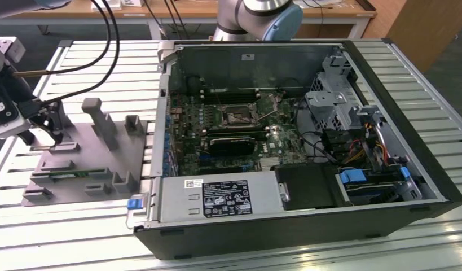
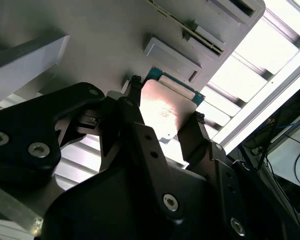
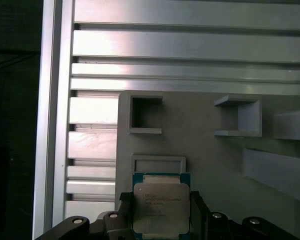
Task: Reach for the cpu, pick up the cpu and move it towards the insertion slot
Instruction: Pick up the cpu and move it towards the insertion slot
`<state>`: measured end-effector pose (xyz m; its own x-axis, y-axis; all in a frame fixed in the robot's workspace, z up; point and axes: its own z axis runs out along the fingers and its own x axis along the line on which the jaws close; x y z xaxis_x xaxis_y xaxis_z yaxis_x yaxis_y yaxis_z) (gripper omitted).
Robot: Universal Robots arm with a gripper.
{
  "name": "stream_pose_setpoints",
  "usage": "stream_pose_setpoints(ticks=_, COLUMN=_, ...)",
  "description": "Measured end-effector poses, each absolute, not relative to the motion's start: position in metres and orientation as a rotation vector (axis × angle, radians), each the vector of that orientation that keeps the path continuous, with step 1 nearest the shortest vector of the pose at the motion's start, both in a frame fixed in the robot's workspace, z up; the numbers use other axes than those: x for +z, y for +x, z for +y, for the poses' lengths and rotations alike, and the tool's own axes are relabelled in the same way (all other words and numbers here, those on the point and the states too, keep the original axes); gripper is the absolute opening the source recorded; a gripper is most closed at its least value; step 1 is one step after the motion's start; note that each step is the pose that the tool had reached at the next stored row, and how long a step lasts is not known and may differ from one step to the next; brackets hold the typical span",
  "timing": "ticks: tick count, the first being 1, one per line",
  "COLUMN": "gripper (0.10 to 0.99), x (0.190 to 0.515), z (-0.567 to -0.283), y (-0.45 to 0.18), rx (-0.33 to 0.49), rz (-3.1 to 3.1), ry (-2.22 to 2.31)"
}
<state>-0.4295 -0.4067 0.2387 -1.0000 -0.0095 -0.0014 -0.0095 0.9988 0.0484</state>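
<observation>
The black two-fingered gripper (image 3: 160, 199) pinched the small square cpu with its silvery metal lid (image 3: 161, 212) by two opposite edges, over the grey plastic fixture (image 1: 102, 161) at the exterior view's left. The dark, silver-framed insertion slot (image 1: 237, 117) lay well apart to the exterior view's right, inside the open black computer case (image 1: 291, 237). Lines of print marked the lid, none legible.

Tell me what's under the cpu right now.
The grey fixture lies beneath the cpu, a raised frame showing just past it. The surface directly underneath is covered, so whether the cpu rests there is hidden.
</observation>
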Motion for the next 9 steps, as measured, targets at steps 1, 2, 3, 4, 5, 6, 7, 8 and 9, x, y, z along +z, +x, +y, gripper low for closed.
stream_pose_setpoints(ticks=1, gripper=0.541, x=0.2393, z=-0.4067, y=-0.4295, rx=0.076, rz=3.139, ry=-0.015)
stream_pose_setpoints(ticks=2, gripper=0.541, x=0.24, z=-0.4067, y=-0.4295, rx=0.076, rz=3.139, ry=-0.015)
stream_pose_setpoints(ticks=3, gripper=0.541, x=0.2408, z=-0.4067, y=-0.4295, rx=0.076, rz=3.139, ry=-0.015)
stream_pose_setpoints(ticks=4, gripper=0.541, x=0.2417, z=-0.4067, y=-0.4295, rx=0.076, rz=3.139, ry=-0.015)
stream_pose_setpoints(ticks=5, gripper=0.541, x=0.2426, z=-0.4067, y=-0.4295, rx=0.076, rz=3.139, ry=-0.015)
stream_pose_setpoints(ticks=6, gripper=0.541, x=0.2435, z=-0.4067, y=-0.4295, rx=0.076, rz=3.139, ry=-0.015)
stream_pose_setpoints(ticks=7, gripper=0.541, x=0.2443, z=-0.4067, y=-0.4295, rx=0.076, rz=3.139, ry=-0.015)
stream_pose_setpoints(ticks=8, gripper=0.541, x=0.2452, z=-0.4067, y=-0.4295, rx=0.076, rz=3.139, ry=-0.015)
stream_pose_setpoints(ticks=9, gripper=0.541, x=0.2461, z=-0.4067, y=-0.4295, rx=0.076, rz=3.139, ry=-0.015)
